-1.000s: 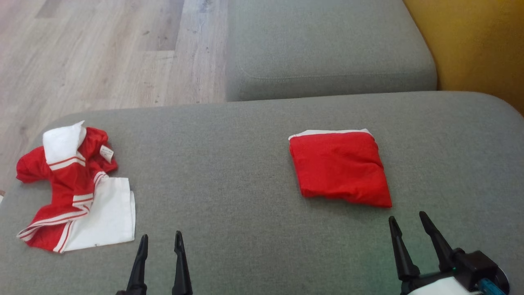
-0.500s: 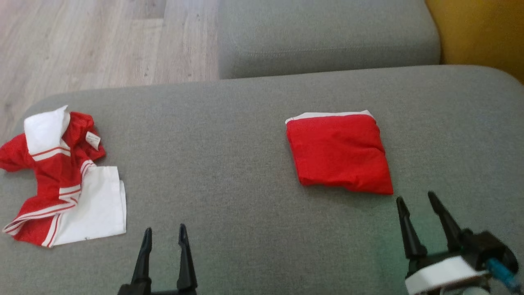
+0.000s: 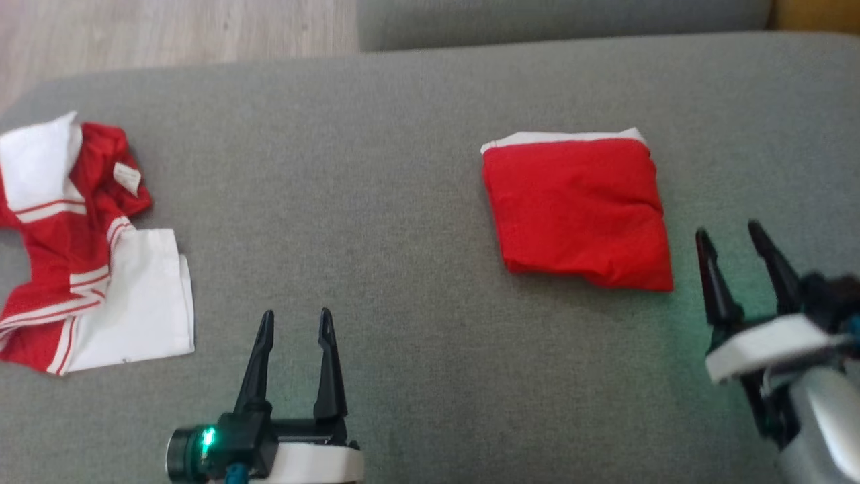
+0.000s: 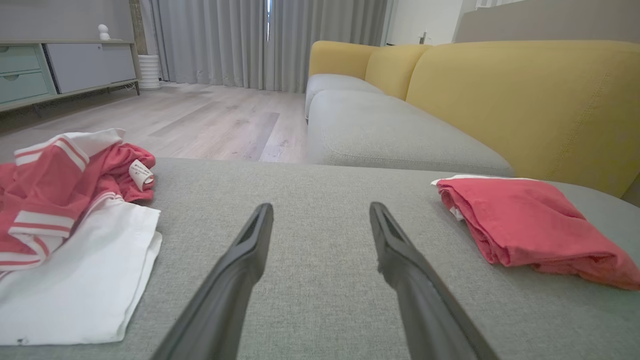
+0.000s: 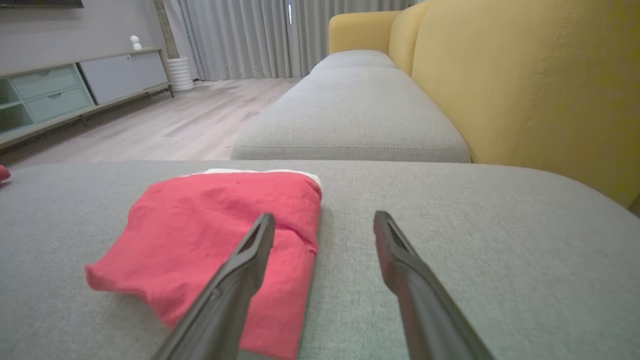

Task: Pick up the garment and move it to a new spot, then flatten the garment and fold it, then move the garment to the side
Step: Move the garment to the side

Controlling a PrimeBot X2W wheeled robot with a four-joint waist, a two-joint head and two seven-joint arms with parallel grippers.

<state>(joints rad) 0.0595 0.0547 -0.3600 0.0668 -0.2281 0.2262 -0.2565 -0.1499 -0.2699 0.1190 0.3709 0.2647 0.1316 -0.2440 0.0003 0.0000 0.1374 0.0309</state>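
On the grey sofa cushion (image 3: 403, 168), the folded red garment (image 3: 578, 208) lies just left of the right gripper (image 3: 727, 228), its fingers apart; a crumpled red-and-white garment (image 3: 87, 249) lies left of the left gripper (image 3: 296, 312), likewise spread.

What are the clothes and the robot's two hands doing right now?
red garment: folded, lying on the grey cushion.
red and white garment: crumpled, not folded, at the cushion's left end.
left gripper: open, empty, over bare cushion.
right gripper: open, empty, beside the red garment's right edge.
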